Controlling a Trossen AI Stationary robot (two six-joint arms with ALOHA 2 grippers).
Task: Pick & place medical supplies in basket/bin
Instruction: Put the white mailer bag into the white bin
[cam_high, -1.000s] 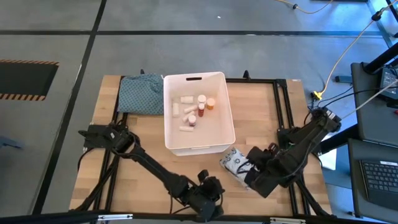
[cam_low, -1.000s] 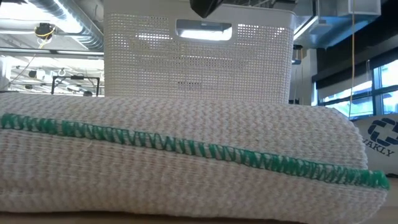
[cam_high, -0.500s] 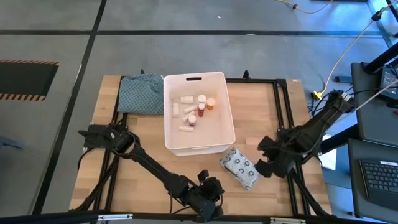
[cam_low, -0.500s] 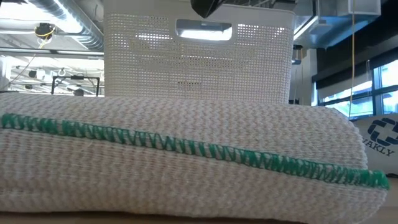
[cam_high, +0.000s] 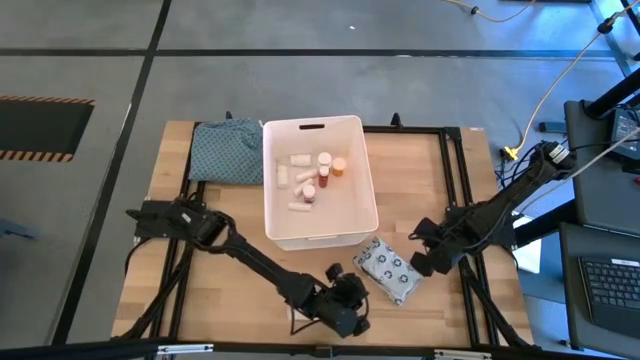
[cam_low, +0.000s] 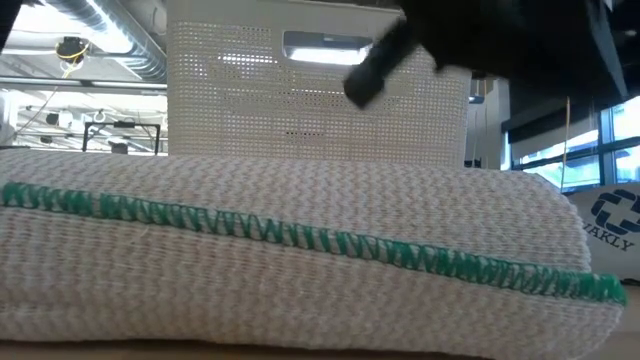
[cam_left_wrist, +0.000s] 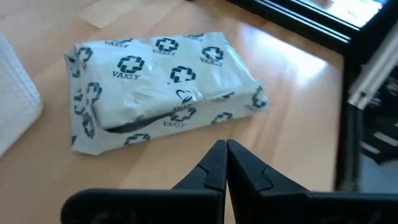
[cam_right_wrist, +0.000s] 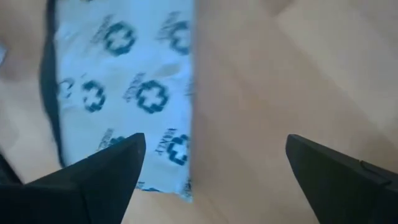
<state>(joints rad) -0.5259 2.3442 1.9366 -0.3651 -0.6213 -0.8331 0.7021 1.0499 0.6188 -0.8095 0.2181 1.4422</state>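
Observation:
The white bin (cam_high: 370, 178) stands mid-table with several small white rolls and red- or orange-capped bottles (cam_high: 318, 177) lying in it. A white packet printed with dark crosses (cam_high: 387, 270) lies flat on the wood just in front of the bin's near right corner. My right gripper (cam_high: 424, 262) stands open just right of the packet, its fingers (cam_right_wrist: 106, 171) apart with nothing between them. My left gripper (cam_left_wrist: 225, 149) is shut, just short of the packet's (cam_left_wrist: 165, 81) near left side. A beige roll with green stitching (cam_low: 300, 250) lies close before the low camera.
A teal patterned cloth (cam_high: 228, 152) lies at the far left beside the bin. Black frame rails (cam_high: 455, 170) run along the table's right and far sides. Bare wood (cam_high: 420, 190) lies to the right of the bin.
My right gripper has come off the packet's right end and drawn back toward the table's right edge; the packet stays lying on the table. My left gripper has moved right and a little toward the far edge, closer to the packet, still shut.

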